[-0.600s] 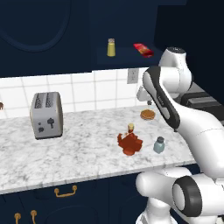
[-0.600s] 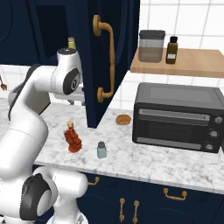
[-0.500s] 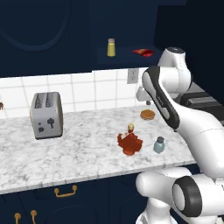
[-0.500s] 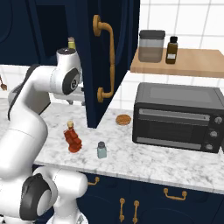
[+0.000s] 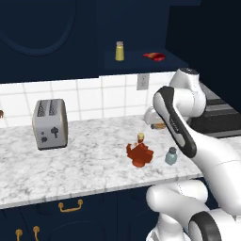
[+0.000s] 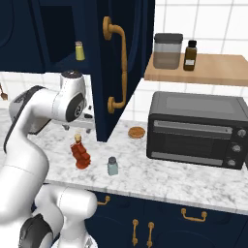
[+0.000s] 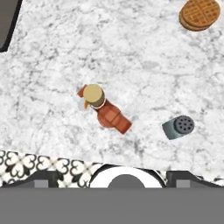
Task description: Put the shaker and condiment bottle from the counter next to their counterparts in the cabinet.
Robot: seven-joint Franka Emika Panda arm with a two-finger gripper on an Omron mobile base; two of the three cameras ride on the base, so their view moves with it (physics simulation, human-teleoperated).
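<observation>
Claw [image 6: 77, 127] first: it hangs above the worktop [image 7: 131, 52] pointing straight down, jaws spread wide and nothing between them. That fits a hand lining itself up for a pick, not one carrying anything. It is clear of every object (how high above them I cannot tell).

Just below it, nearly centred in the hand view, stands the bottle [image 7: 107, 109], upright, pale cap upward. Being under the open jaws makes it, in my judgement, the first thing to be taken. A top-down grasp would have to close on the narrow neck or the flat body, and the lobed body could slip.

Near the bottle, apart from it and closer to the worktop's front edge, the shaker [image 7: 179, 127] stands upright with its holed cap up. It leaves room for the jaws to come down on the bottle without knocking it over.

Farther back lies a waffle [image 7: 200, 14], well apart from both.

Up in the open cabinet [image 5: 141, 63], the yellow shaker [image 5: 120, 51] and the red item [image 5: 154, 57] sit on the shelf with a gap between them. That gap, or the space beside either, is where the two things belong. Neither has been lifted, so the task looks barely begun.
</observation>
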